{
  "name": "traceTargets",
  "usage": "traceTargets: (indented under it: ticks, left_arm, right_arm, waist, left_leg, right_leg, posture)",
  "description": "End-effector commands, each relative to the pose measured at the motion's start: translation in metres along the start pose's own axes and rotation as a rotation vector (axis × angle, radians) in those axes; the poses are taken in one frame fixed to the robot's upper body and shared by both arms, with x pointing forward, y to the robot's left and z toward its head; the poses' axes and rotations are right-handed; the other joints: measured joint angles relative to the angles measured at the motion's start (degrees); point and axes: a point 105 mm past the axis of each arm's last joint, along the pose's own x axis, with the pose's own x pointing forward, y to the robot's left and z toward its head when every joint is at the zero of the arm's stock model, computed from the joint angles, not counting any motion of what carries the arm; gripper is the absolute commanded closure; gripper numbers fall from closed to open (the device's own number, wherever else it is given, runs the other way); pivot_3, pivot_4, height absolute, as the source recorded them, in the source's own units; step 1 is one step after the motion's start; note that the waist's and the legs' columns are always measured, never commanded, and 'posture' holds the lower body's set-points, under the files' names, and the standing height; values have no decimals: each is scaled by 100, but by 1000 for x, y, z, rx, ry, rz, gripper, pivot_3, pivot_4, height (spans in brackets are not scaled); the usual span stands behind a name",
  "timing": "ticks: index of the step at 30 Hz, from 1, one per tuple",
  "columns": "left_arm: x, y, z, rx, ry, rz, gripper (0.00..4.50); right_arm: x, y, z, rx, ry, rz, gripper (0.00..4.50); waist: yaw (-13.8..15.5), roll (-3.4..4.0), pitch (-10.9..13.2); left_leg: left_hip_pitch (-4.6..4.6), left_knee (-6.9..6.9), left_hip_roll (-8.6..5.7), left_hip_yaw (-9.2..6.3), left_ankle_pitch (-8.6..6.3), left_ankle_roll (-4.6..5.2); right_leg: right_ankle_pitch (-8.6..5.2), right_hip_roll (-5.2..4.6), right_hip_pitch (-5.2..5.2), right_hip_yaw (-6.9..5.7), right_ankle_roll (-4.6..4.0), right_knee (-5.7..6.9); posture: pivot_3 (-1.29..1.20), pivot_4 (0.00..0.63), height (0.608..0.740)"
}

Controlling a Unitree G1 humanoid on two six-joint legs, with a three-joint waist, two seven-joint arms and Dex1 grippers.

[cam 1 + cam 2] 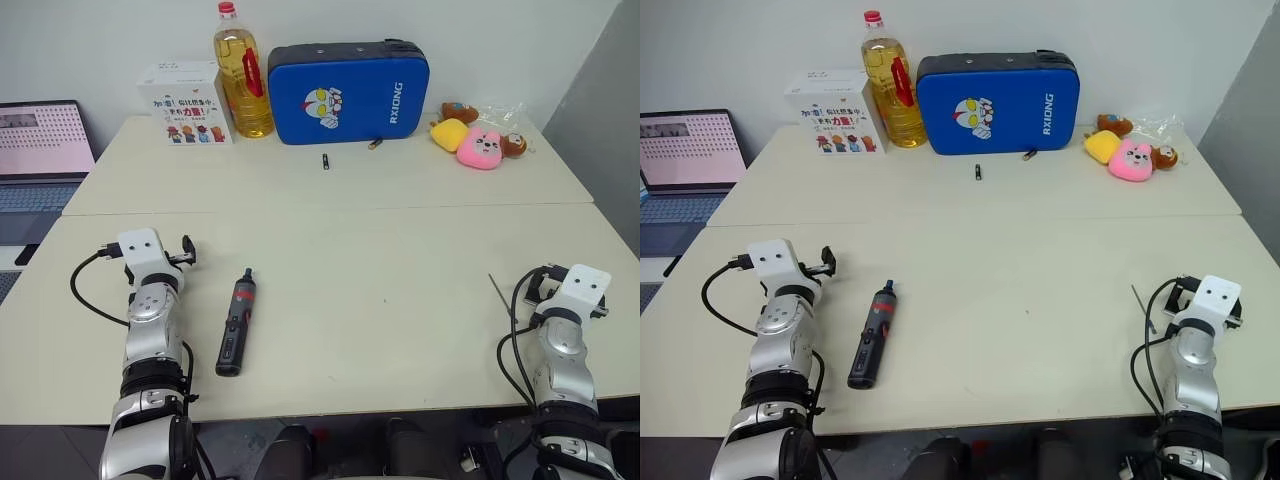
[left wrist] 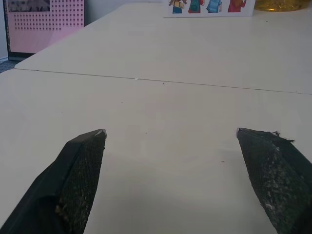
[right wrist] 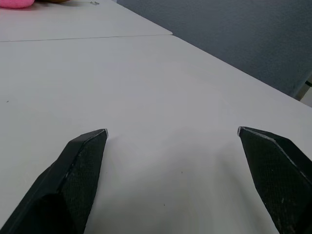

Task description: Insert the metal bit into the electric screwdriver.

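White table (image 1: 400, 260) holds a far blue case (image 1: 348, 92) and bottle (image 1: 243, 75); both grippers' jaws gape, empty.

Both arms are jointed silver metal segments, each ending in a white boxy wrist block with small dark screws. Black cables loop beside each forearm. The fingers (image 2: 80, 178) are black, textured, tapering wedges.

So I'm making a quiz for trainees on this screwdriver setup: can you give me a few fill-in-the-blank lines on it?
1. The electric screwdriver lies on the table nearest the ____ gripper.
2. The metal bit lies just beside the ____ arm.
3. Both grippers' jaws stand ____; the right gripper holds nothing.
4. The case at the table's far edge is ____ in colour.

Missing words: left; right; open; blue
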Motion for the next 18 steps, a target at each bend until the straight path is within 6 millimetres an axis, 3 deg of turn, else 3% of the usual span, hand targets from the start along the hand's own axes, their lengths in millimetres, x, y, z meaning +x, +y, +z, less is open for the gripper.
traceTargets:
  ticks: [1,9,12,16,18]
  left_arm:
    - [-1,4,12,4,-36,2,31]
    - [-5,7,9,33,-22,-6,31]
    - [-4,8,18,90,-25,-38,31]
    - [-6,16,58,222,-4,-140,31]
    - [-11,11,72,273,15,-218,31]
  right_arm:
    - [-3,-10,-8,-21,28,-30,0]
    - [-4,-14,-6,-40,29,-24,0]
    - [1,-17,2,-47,11,-14,0]
    - [24,6,52,-67,-100,131,0]
    - [30,19,70,-73,-141,203,0]
  waist:
    - [0,0,0]
    - [3,0,0]
    - [3,1,1]
    - [-46,16,21]
    - [-65,29,28]
  left_leg:
    - [0,0,0,0,0,0]
    - [-1,0,0,-2,0,0]
    - [-1,0,0,-1,0,0]
    - [-5,1,-1,5,0,1]
    - [-5,-2,0,8,0,1]
  right_leg:
    - [0,0,0,0,0,0]
    - [0,0,0,-2,0,0]
    - [0,0,0,-1,0,0]
    - [0,0,-5,3,0,2]
    - [0,2,-9,6,0,3]
  posture:
    - [0,150,740]
    - [0,150,740]
    - [0,150,740]
    - [0,150,740]
    - [0,150,740]
